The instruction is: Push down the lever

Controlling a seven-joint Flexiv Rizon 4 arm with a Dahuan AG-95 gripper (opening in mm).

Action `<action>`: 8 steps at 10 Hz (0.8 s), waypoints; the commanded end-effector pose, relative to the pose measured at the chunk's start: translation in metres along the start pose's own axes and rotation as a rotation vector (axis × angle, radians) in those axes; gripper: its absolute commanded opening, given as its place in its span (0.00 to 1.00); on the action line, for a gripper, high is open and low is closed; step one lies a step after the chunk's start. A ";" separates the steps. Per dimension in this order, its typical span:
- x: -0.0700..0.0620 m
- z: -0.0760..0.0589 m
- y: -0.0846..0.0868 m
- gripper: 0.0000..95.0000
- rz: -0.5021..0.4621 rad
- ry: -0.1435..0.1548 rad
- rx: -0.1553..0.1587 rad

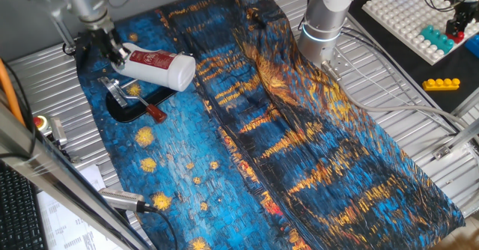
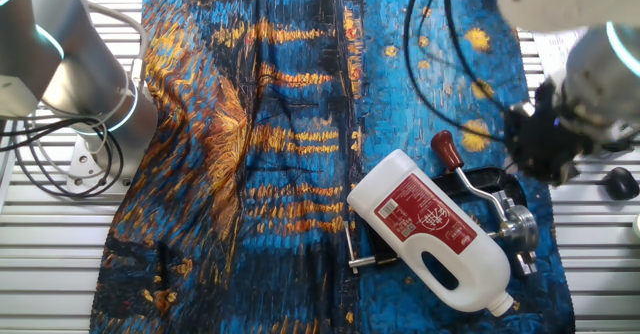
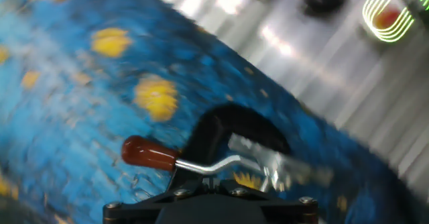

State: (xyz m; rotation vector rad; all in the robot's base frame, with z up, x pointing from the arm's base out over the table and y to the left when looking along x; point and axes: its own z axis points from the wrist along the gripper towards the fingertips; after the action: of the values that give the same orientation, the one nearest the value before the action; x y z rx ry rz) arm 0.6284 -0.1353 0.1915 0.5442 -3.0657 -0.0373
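The lever (image 1: 135, 100) is a thin silver bar with a red-brown tip (image 1: 156, 114) on a black-based clamp (image 1: 123, 109) at the left of the blue patterned cloth. It also shows in the other fixed view (image 2: 478, 187) and the hand view (image 3: 209, 163), with the tip (image 3: 149, 153) pointing left. A white bottle with a red label (image 1: 159, 67) lies on its side touching the clamp. My gripper (image 1: 117, 54) hangs above the clamp's far end, apart from the lever, empty. Its jaws look closed in the hand view (image 3: 208, 184).
A second arm's base (image 1: 325, 25) stands at the cloth's far edge. A white pegboard (image 1: 408, 14) with bricks and a yellow brick (image 1: 441, 84) lie to the right. A red button (image 1: 39, 123) and a black knob (image 2: 622, 182) sit on the metal table beside the clamp.
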 end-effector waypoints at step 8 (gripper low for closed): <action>0.052 -0.001 0.017 0.00 0.362 -0.019 -0.015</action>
State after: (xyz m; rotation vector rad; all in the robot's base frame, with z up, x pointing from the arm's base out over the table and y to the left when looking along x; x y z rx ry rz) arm 0.5725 -0.1367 0.1940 -0.0157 -3.1274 -0.0549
